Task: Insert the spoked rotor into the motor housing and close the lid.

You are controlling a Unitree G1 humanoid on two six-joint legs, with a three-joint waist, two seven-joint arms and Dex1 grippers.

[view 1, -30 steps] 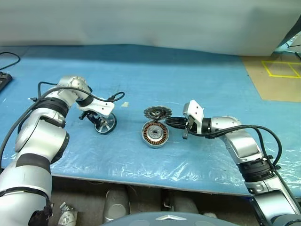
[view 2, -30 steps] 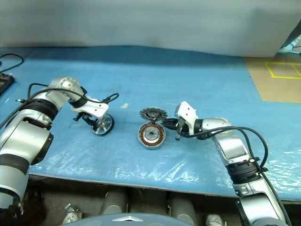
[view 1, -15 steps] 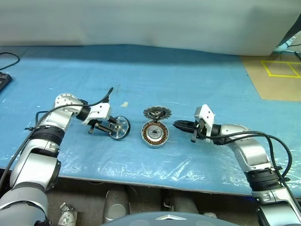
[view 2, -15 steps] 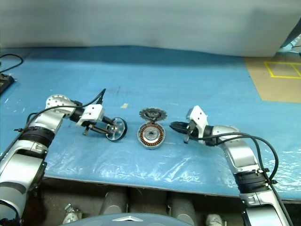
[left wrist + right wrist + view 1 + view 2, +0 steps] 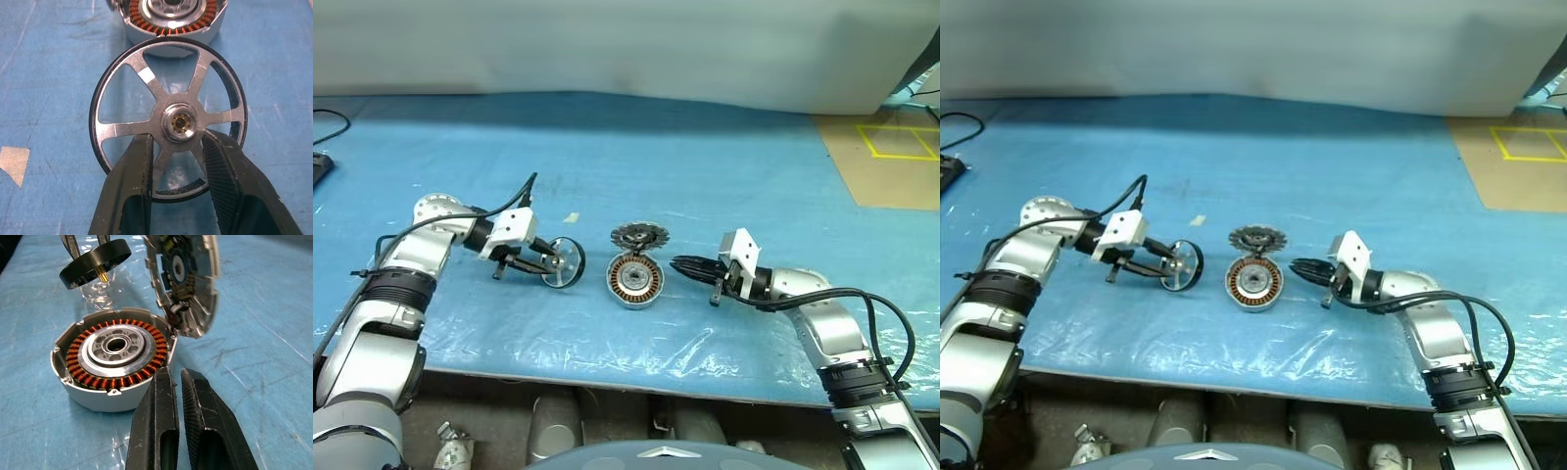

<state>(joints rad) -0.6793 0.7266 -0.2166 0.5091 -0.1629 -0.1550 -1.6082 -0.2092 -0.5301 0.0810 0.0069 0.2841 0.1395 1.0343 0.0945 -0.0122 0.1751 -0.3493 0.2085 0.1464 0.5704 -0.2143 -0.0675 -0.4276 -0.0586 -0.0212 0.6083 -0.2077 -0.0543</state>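
Note:
My left gripper [image 5: 551, 265] is shut on the spoked rotor [image 5: 565, 262], a dark-rimmed wheel with silver spokes. The fingers [image 5: 138, 169] clamp it around the hub, and the rotor [image 5: 131, 129] is held tilted in the air just left of the motor housing [image 5: 635, 280]. This silver cup lies open on the table with its copper windings [image 5: 83, 374] showing. The grey finned lid [image 5: 639, 236] stands tilted up at the housing's far edge, and the lid [image 5: 188, 284] shows its inner face. My right gripper [image 5: 677, 264] is shut and empty, lying low just right of the housing with its tips [image 5: 175, 377] near the wall.
A blue plastic sheet [image 5: 705, 166] covers the table, and its front edge [image 5: 607, 377] runs close below the parts. A black cable [image 5: 328, 122] lies at the far left. A brown board with yellow tape [image 5: 901, 142] is at the far right.
My left gripper swung from pointing down to pointing right, carrying the rotor closer to the housing and tilting it. My right gripper drew back slightly from the housing.

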